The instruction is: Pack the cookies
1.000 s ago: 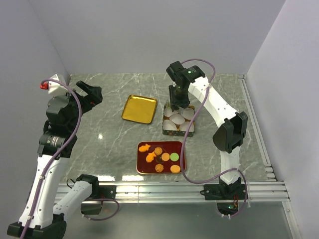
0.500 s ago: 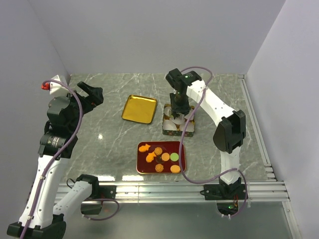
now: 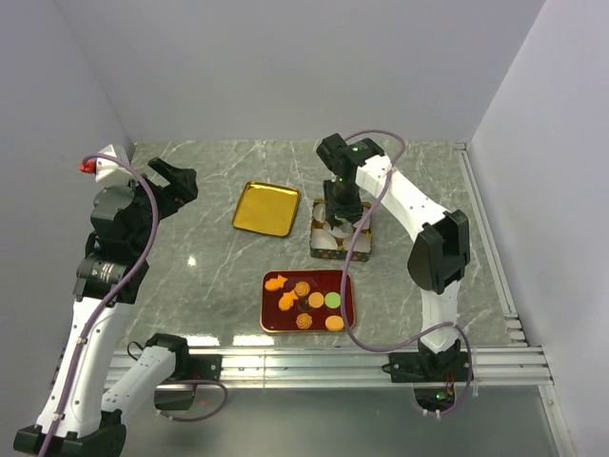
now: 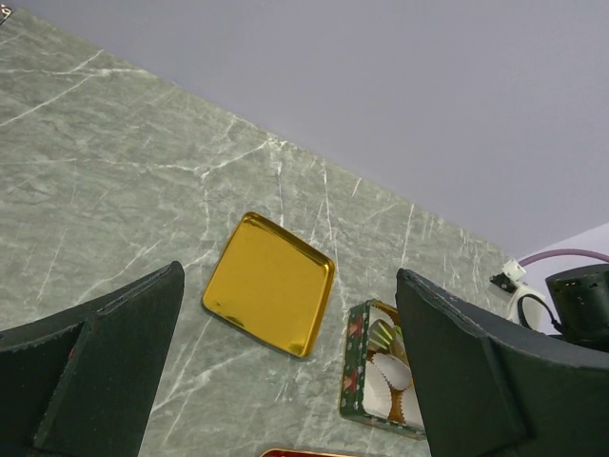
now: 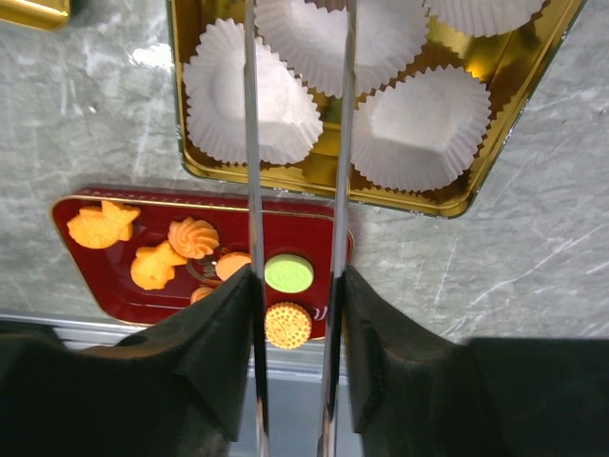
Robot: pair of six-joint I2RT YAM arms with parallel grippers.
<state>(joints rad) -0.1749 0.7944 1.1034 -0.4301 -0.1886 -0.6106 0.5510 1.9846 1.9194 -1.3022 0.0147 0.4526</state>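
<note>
"What had changed, seen from above?"
"The right gripper (image 3: 343, 211) had come down onto the cookie tin (image 3: 364, 249), upper centre: probably a placing. The cookies (image 3: 306, 302) sat on the red tray (image 3: 271, 319), lower centre. The left gripper (image 3: 176, 181) hung at far left."
"Its wrist view?"
"Jaws wide, empty, framing the gold lid (image 4: 269, 283)."
"The right wrist?"
"Blades apart over a paper cup (image 5: 297, 38), tips cut off at the top edge; whether they held a cookie couldn't be told. No writing was legible."

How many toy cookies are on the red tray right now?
8 on the red rectangular tray: far row, orange fish, orange swirl; middle, second fish, dark brown cookie, orange disc, green disc; near edge, orange disc, tan disc. None looks hidden.
</note>
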